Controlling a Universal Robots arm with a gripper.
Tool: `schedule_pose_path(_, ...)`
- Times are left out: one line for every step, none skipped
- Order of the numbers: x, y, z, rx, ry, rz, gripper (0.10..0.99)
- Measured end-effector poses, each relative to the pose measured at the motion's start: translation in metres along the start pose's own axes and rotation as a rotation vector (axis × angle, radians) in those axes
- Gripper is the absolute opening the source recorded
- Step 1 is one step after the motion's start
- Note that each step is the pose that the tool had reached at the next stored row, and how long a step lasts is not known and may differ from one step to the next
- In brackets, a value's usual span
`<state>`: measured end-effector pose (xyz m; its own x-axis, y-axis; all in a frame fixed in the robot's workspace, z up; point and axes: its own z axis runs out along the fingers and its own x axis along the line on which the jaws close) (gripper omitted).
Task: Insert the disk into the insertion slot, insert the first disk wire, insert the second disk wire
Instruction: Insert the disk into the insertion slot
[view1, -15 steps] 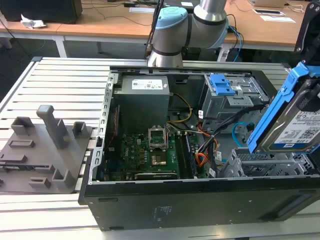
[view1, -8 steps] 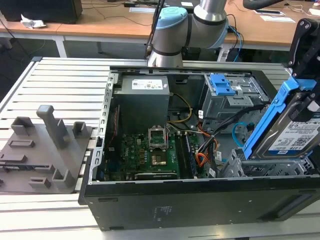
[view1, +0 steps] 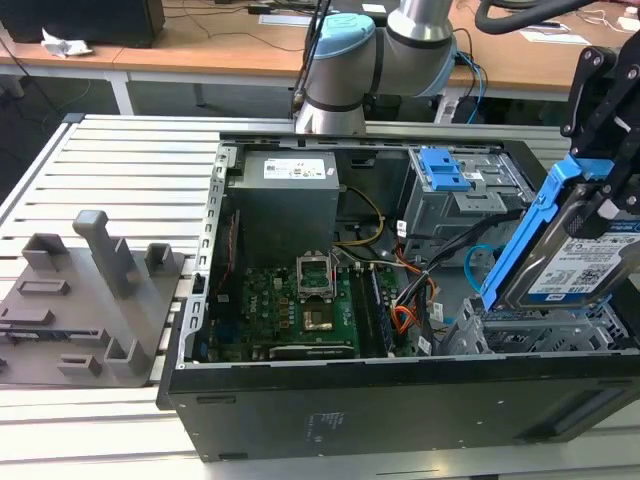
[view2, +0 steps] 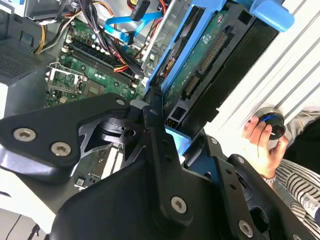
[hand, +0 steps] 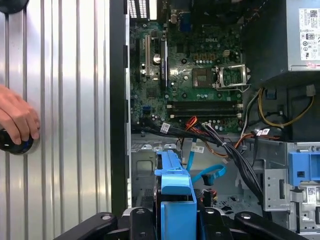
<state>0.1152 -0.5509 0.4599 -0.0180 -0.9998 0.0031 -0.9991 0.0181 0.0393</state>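
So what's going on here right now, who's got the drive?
The gripper is shut on the disk by its blue frame, holding it tilted over the insertion slot at the exterior view's right of the open computer case; it is not seated yet. A person's hand rests on a round black knob on the ribbed table beside the case.

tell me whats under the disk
Below the tilted disk sits the insertion slot, its perforated grey walls showing in the exterior view. The slot's floor is hidden by the disk.
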Motion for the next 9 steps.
schedule_pose_path(-0.0007,-0.0002,0.0011,0.000,0.0001,0.000,0.365)
schedule_pose_path(-0.0012,-0.0005,0.0022,0.000,0.0002,0.000,0.365)
schedule_pose_path(-0.0018,-0.0010,0.0043,0.000,0.0001,0.000,0.365)
schedule_pose_path(-0.0027,-0.0017,0.0072,0.000,0.0001,0.000,0.365)
schedule_pose_path(-0.0032,-0.0019,0.0097,0.000,0.0000,0.000,0.365)
schedule_pose_path(-0.0039,-0.0023,0.0117,0.000,0.0002,0.000,0.365)
schedule_pose_path(-0.0046,-0.0025,0.0138,0.000,0.0002,0.000,0.365)
schedule_pose_path(-0.0051,-0.0027,0.0155,0.000,0.0001,0.000,0.365)
schedule_pose_path(-0.0054,-0.0028,0.0178,0.000,0.0001,0.000,0.365)
